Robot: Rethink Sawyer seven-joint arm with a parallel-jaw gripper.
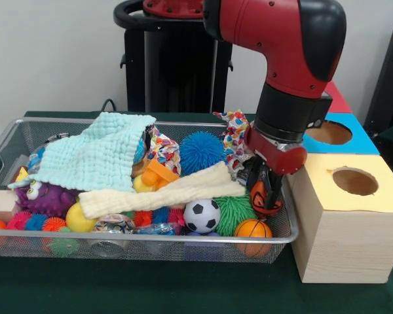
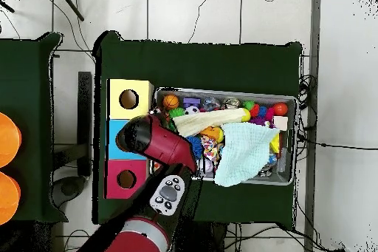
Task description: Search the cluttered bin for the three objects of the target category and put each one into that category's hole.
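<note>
My gripper (image 1: 264, 200) hangs low at the right end of the wire bin (image 1: 150, 239), just inside its rim. Its black fingers are open around a small orange ball with black lines (image 1: 257, 192). A second orange basketball (image 1: 252, 229) lies just below it in the bin's front right corner, also seen as the basketball (image 2: 171, 101) from above. A small soccer ball (image 1: 202, 215) sits to its left. In the overhead view the red arm (image 2: 159, 142) covers the gripper.
Beside the bin stand three boxes with round holes: yellow-topped (image 1: 380, 193), blue-topped (image 1: 357, 140), red-topped (image 1: 337, 98). A mint cloth (image 1: 95, 157), a cream cloth (image 1: 164, 191), spiky balls, a purple toy (image 1: 42, 196) and a yellow ball (image 1: 78, 220) fill the bin.
</note>
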